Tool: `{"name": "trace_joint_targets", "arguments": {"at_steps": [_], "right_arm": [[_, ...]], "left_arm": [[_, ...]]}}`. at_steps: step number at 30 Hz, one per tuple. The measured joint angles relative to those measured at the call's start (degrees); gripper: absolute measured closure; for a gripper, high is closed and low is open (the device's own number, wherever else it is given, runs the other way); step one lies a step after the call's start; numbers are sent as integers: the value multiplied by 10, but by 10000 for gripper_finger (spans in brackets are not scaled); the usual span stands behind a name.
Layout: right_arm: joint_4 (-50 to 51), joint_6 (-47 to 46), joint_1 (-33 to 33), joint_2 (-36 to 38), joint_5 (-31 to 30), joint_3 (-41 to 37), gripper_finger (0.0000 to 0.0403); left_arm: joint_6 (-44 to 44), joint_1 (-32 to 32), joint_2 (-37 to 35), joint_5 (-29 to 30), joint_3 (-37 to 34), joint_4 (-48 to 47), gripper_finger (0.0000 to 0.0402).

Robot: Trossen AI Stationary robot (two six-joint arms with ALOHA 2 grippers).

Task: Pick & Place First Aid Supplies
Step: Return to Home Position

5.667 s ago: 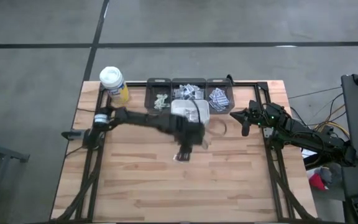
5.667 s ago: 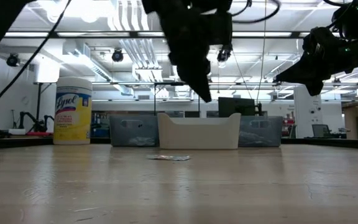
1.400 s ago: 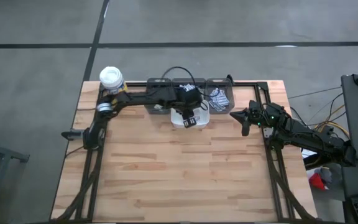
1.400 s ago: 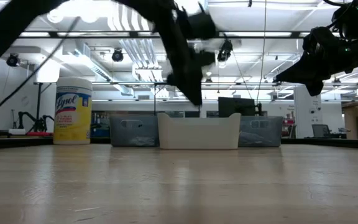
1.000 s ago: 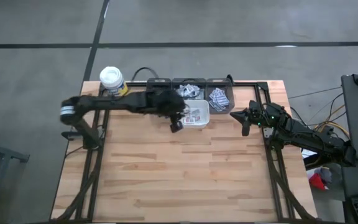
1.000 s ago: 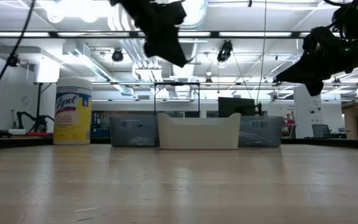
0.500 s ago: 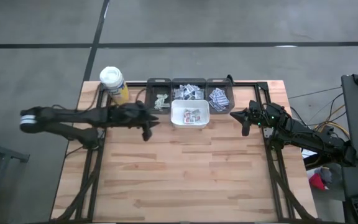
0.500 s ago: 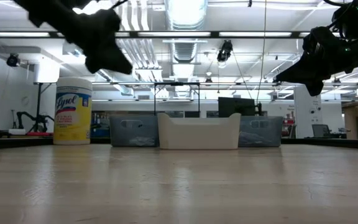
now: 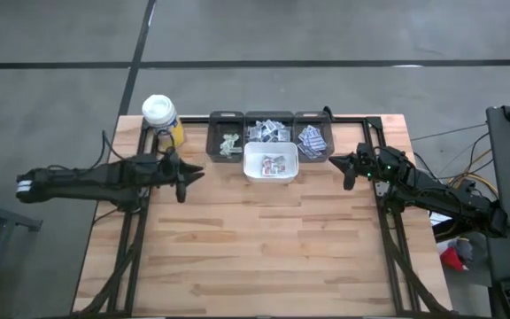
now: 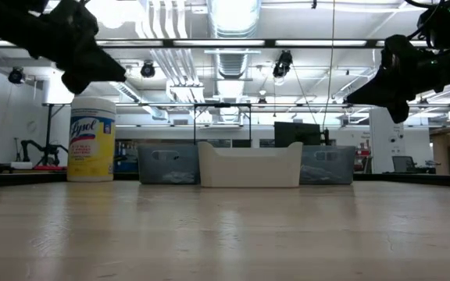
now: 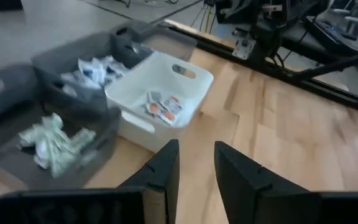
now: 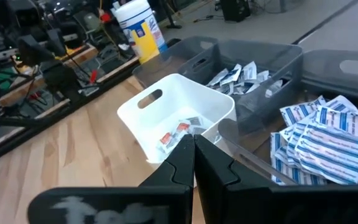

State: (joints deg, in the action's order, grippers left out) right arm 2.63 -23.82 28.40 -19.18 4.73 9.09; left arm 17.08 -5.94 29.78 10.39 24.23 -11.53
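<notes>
The first aid supplies are small paper packets. A few red-printed ones (image 9: 276,165) lie in a white bin (image 9: 253,168) at the table's far middle. More fill three grey bins behind it: greenish ones (image 11: 51,142), white-grey ones (image 12: 236,74) and blue-printed ones (image 12: 323,140). My left gripper (image 9: 181,180) hangs open and empty above the table, left of the white bin. My right gripper (image 9: 348,171) is shut on nothing, in the air to the right of the bins.
A yellow wipes bottle with a white lid (image 9: 160,115) stands at the far left corner, close behind my left gripper. A dark frame (image 9: 372,133) runs along the table's far and side edges. The bare wooden tabletop (image 9: 264,248) stretches toward the near edge.
My left gripper has drawn back from beside the white bin toward the table's left edge, rising and tipping up nearer to level. The packets in the white bin lie as before.
</notes>
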Motion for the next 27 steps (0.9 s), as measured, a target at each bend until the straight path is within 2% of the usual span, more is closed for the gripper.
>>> {"name": "trace_joint_targets", "arguments": {"at_steps": [4, 11, 19, 27], "right_arm": [[-6, 8, 0, 0, 0, 0, 394], [-36, 12, 0, 0, 1, 0, 394], [-49, 17, 0, 0, 2, 0, 394], [-145, 9, 0, 0, 0, -34, 394]], "left_arm": [[21, 15, -23, 5, -41, 23, 307], [-2, 21, -65, 36, -83, 55, 307], [-22, 21, -156, 43, -120, 48, 307], [-13, 21, -259, 45, -171, 12, 307]]}}
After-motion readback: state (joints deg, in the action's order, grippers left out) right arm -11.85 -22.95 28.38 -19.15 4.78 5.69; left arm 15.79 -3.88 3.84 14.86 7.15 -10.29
